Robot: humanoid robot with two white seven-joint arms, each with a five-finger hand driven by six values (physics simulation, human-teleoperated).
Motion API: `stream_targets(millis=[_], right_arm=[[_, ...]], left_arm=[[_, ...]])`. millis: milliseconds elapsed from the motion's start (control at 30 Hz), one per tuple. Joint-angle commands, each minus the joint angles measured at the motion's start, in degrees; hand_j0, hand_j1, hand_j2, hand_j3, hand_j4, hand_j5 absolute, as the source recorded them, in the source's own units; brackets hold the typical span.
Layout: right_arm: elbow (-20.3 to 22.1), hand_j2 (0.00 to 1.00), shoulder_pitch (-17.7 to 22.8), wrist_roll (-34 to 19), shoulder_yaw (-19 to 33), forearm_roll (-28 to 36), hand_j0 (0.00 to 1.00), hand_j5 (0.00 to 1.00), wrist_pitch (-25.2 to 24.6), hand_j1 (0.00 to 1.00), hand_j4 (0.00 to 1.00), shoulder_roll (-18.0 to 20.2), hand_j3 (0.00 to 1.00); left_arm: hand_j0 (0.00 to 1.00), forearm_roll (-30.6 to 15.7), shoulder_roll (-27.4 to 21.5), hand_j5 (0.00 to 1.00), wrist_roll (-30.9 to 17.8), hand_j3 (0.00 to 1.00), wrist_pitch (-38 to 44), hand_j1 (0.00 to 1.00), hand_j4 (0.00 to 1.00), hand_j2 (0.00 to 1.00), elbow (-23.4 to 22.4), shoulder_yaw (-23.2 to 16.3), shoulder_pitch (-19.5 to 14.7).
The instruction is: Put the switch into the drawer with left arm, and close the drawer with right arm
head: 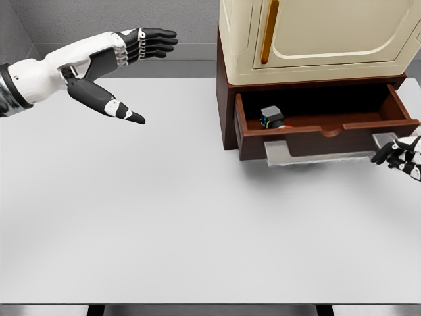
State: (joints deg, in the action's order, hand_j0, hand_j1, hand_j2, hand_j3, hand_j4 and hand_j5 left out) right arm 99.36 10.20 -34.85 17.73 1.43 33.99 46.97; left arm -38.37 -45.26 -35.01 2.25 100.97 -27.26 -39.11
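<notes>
With the switch (272, 117) already lying inside the open drawer (329, 131), near its left end, the placing step looks finished and closing remains. At upper left, the left robot hand (125, 72) hovers released, fingers spread, well apart from the drawer. At the right edge, the right robot hand (400, 157) sits just beside the drawer's front right corner, fingers loosely curled, holding nothing. It likely needs to push the front panel inward. Bare tabletop (197, 224) leaves ample room.
</notes>
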Motion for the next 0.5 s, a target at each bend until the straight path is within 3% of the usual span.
stream_targets(millis=[0,167,467], right_arm=[[-0.13,0.51,0.0,-0.15,1.26,-2.57,0.51,0.51,1.01,0.51,0.51,-1.01,0.51],[0.39,0.52,2.64,-0.15,3.81,-2.48,0.52,0.52,1.01,0.52,0.52,-1.09,0.52],[0.22,0.52,2.46,-0.15,2.49,-2.83,0.52,0.52,1.01,0.52,0.52,-1.01,0.52]], left_arm=[[1.0,-0.31,0.0,1.0,0.01,1.0,0.03,1.0,1.0,1.0,0.02,0.01,0.0],[1.0,-0.31,0.08,1.0,0.01,1.0,0.03,1.0,1.0,1.0,0.02,-0.16,0.0],[1.0,-0.31,0.08,1.0,0.01,1.0,0.03,1.0,1.0,1.0,0.02,-0.16,0.35]])
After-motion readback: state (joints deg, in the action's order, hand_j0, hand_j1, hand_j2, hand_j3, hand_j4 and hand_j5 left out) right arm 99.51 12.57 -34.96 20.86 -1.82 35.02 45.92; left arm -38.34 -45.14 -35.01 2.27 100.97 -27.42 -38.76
